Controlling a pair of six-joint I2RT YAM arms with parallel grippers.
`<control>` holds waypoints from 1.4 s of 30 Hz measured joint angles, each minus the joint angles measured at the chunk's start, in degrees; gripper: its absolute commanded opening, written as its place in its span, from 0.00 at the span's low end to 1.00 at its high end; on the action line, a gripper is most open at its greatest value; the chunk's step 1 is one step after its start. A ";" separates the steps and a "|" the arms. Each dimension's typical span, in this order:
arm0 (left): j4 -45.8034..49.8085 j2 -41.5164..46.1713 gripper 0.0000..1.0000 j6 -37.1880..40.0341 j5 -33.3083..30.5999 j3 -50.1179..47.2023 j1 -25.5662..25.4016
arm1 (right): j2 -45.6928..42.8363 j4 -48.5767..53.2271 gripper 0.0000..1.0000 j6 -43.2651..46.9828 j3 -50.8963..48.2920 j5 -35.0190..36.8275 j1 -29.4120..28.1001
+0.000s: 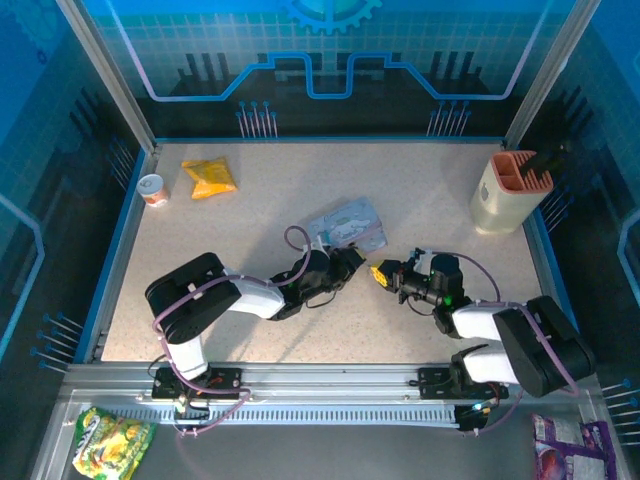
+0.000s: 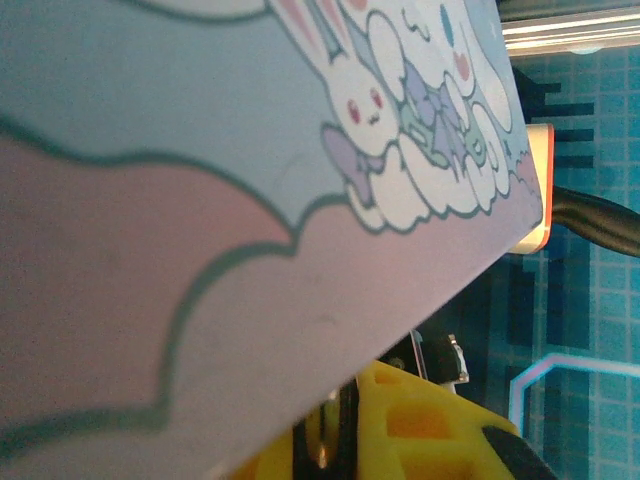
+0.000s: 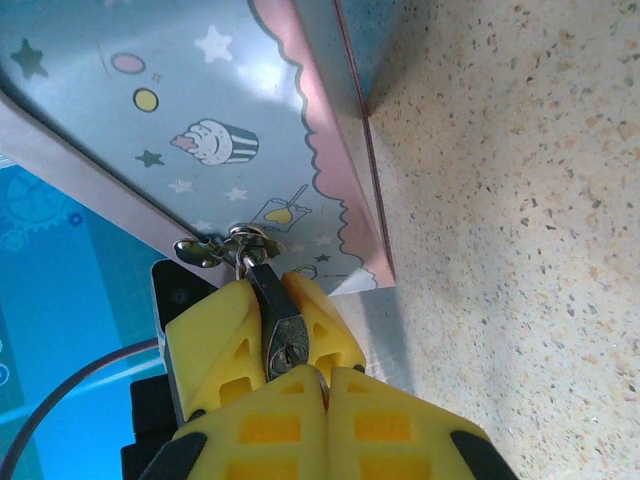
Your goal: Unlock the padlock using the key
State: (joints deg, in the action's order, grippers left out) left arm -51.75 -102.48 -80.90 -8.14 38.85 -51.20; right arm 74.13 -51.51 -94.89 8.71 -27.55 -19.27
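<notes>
Left gripper (image 3: 268, 300) clamps the padlock (image 3: 276, 330) hanging off the tin (image 3: 150, 120); right gripper (image 3: 326, 380) pinched closed at its base

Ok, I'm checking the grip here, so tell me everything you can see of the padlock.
The padlock is tiny: a dark, metal-looking squarish body and a thin silvery shackle. The shackle looks closed and passes through a small silvery hasp on the edge of the pastel tin. The body is pinched between the yellow fingers of the left gripper, its bottom end toward the right wrist camera.
</notes>
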 measured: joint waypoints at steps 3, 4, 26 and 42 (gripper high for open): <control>0.00 0.00 0.00 -0.02 0.02 0.07 -0.20 | -2.19 2.47 0.00 0.24 0.00 2.16 -1.84; 0.00 0.00 0.00 -0.04 0.09 0.15 -0.42 | -2.54 2.89 0.00 0.42 0.00 2.67 -2.19; 7.56 5.46 0.00 3.50 -0.83 0.85 -2.23 | -12.02 22.53 0.56 17.07 4.55 1.73 -0.98; 22.75 9.97 0.00 4.33 -2.21 0.24 -2.54 | -35.91 58.18 0.54 62.20 13.49 19.08 -11.72</control>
State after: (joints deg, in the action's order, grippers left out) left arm -28.99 -92.51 -76.58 -10.35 39.09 -53.74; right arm 38.22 6.68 -32.69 22.20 -8.47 -30.98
